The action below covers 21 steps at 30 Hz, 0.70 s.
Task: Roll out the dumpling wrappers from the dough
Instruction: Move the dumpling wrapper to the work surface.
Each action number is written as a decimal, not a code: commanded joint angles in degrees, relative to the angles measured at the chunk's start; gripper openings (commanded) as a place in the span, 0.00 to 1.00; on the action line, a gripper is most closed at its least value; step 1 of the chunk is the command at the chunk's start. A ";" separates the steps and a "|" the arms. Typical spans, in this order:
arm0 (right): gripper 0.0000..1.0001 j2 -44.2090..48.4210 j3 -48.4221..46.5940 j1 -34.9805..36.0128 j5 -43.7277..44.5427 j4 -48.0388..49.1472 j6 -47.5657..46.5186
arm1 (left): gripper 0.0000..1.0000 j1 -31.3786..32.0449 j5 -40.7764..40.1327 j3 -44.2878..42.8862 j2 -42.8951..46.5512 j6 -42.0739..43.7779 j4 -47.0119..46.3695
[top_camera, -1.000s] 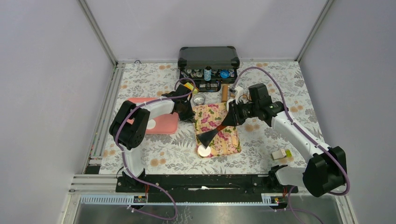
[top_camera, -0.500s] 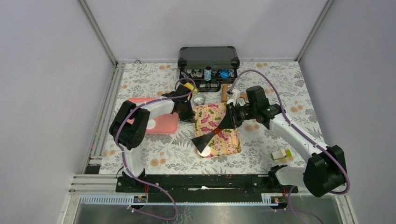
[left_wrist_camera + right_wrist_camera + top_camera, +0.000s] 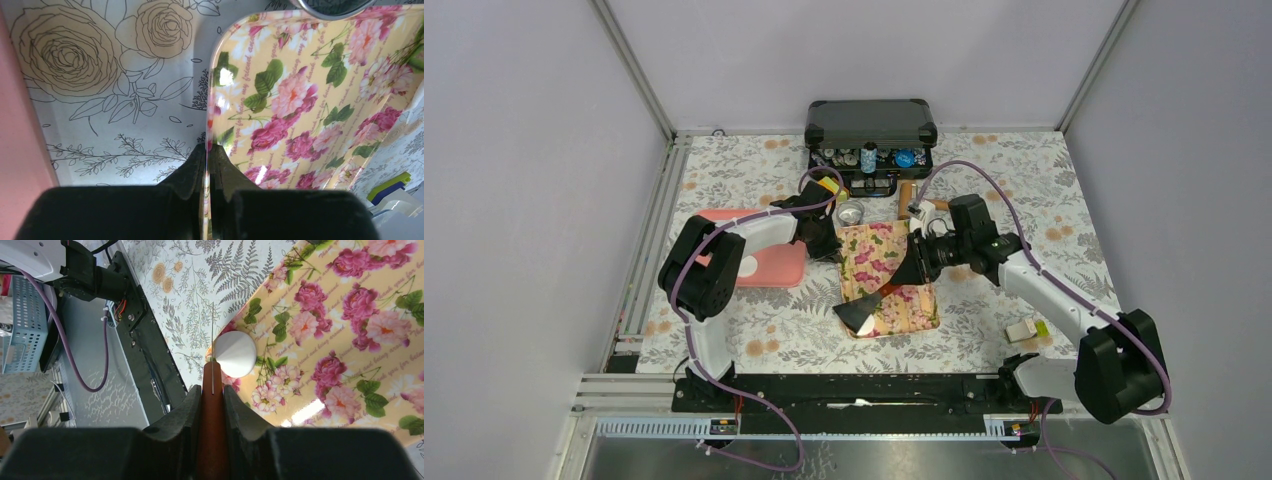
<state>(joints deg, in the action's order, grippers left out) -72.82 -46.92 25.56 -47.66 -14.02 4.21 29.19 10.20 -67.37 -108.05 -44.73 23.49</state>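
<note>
Left gripper: you are pinching the rim of the floral tray, jaws closed.
Right gripper: you are clamping the handle of the scraper.
Dumpling wrapper: lying at the tray's near corner, seemingly touching the blade.

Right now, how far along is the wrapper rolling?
Early. Done: maybe one flat white disc on the pink tray. In hand: left tool pinches the floral tray at its rim; right tool grips a scraper, blade at the dough on that tray. Left: this dough looks domed, not yet rolled thin.
</note>
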 commanded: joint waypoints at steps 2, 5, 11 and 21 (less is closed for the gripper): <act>0.00 2.13 0.95 0.53 0.77 2.05 -2.78 | 0.00 0.56 -2.15 -0.80 -1.57 0.60 -0.64; 0.00 2.58 0.99 0.54 2.31 1.74 -3.93 | 0.00 0.65 -2.16 -0.78 -1.44 0.61 -0.63; 0.00 2.54 -2.18 0.49 5.12 -0.97 -7.88 | 0.00 0.68 -1.91 -0.72 -1.42 0.61 -0.80; 0.00 0.90 -9.66 -1.36 10.06 -4.54 -14.28 | 0.00 0.78 -1.36 -0.66 -1.66 0.70 -0.92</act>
<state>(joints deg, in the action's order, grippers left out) -71.44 -51.96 25.30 -41.36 -18.65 -5.19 29.58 10.17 -67.40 -108.14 -44.47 22.85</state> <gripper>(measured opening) 0.233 0.043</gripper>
